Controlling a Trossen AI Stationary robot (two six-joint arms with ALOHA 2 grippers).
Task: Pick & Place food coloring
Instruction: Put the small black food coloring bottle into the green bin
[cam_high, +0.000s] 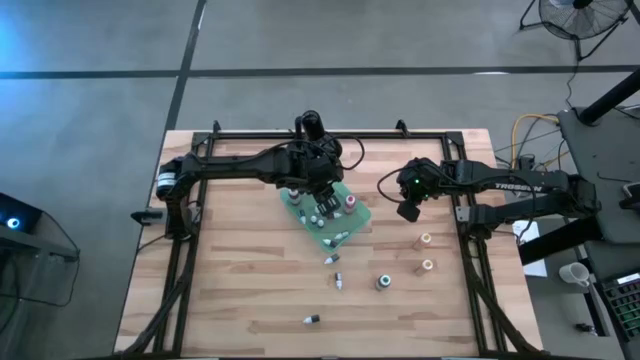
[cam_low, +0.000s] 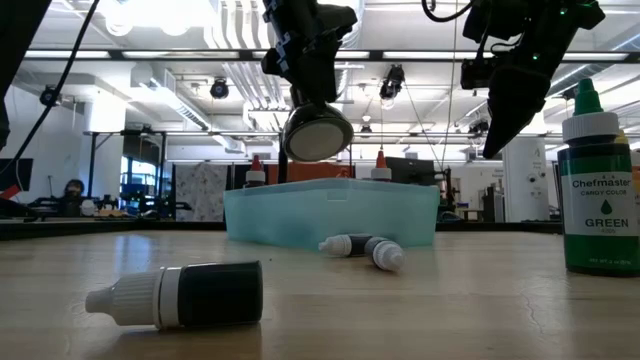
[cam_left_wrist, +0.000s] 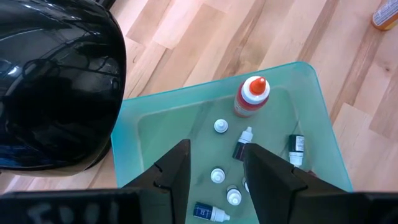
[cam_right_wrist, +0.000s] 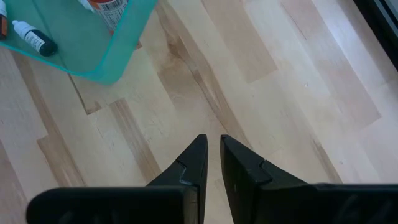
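Note:
A teal tray (cam_high: 358, 222) lies at mid-table with several food coloring bottles in it, among them an upright red one (cam_left_wrist: 252, 96) and a dark one (cam_left_wrist: 242, 144) lying flat. My left gripper (cam_high: 322, 195) hovers open above the tray, its fingers (cam_left_wrist: 177, 168) clear of the bottles. More bottles are on the wood: two small ones (cam_high: 337, 270), a green one (cam_high: 383, 283) standing, a dark one (cam_high: 311, 319) on its side, and two orange ones (cam_high: 426, 252). My right gripper (cam_high: 408, 210) hangs shut and empty over bare wood to the right of the tray (cam_right_wrist: 93, 56).
A black round stand (cam_high: 310, 125) rises at the far edge, close beside my left gripper (cam_left_wrist: 214, 155). Black frame rails (cam_high: 465, 230) run along the table's sides. In the low view, the green bottle (cam_low: 597, 190) and the dark lying bottle (cam_low: 180, 295) are nearest the front edge.

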